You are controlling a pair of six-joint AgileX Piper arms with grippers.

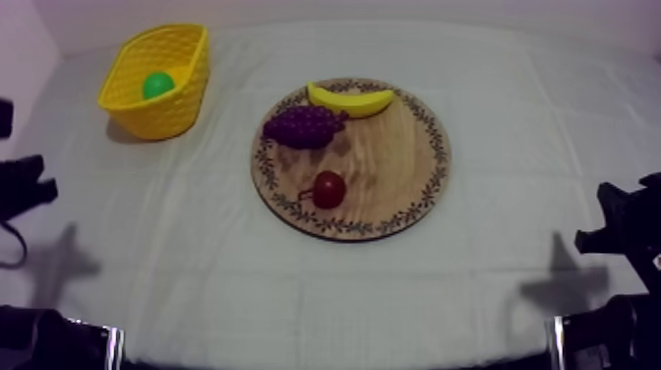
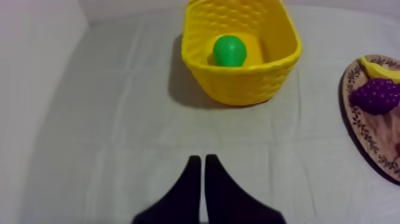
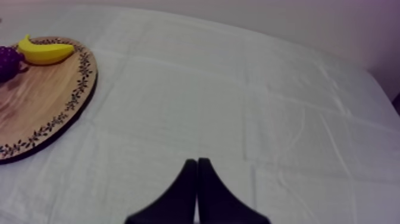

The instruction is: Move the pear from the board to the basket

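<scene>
The green pear (image 1: 157,85) lies inside the yellow basket (image 1: 187,98) at the far left of the table; the left wrist view has the pear (image 2: 230,50) in the basket (image 2: 244,83) too. The round wooden board (image 1: 393,167) sits mid-table. My left gripper (image 2: 203,159) is shut on nothing, a narrow wedge over bare cloth short of the basket. My right gripper (image 3: 197,162) is shut on nothing, over cloth to the right of the board (image 3: 41,101). Both arms are at the table's sides: left (image 1: 22,187), right (image 1: 625,226).
On the board lie a banana (image 1: 350,99), a bunch of purple grapes (image 1: 304,126) and a small red fruit (image 1: 328,189). The grapes (image 2: 376,95) and banana (image 3: 45,52) show in the wrist views. Wide bare cloth surrounds the board.
</scene>
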